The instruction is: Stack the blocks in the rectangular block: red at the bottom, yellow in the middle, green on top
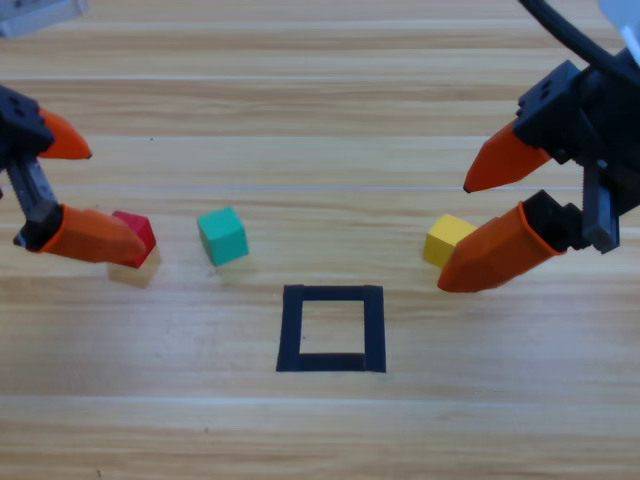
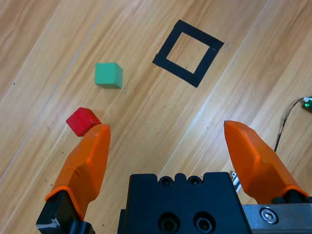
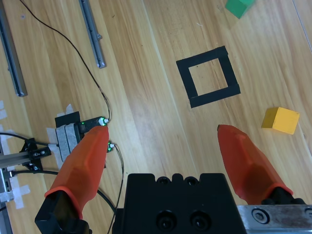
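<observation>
The red cube (image 1: 138, 234) (image 2: 82, 120) lies at the left of the table, partly behind the lower finger of my left gripper (image 1: 115, 195) (image 2: 166, 127), which stands open at the left edge. To its right rests the green cube (image 1: 222, 236) (image 2: 108, 74) (image 3: 238, 7). The yellow cube (image 1: 448, 240) (image 3: 280, 120) lies at the right, just left of my open right gripper (image 1: 452, 236) (image 3: 162, 128), which hangs above the table. The black tape square (image 1: 331, 328) (image 2: 188, 52) (image 3: 208, 76) sits in the front middle with nothing inside it.
In the right wrist view, cables (image 3: 83, 63), metal rails (image 3: 92, 31) and a small taped electronics box (image 3: 68, 127) lie on the wood to the left of the square. A pale object (image 1: 40, 14) shows at the top left corner of the high view.
</observation>
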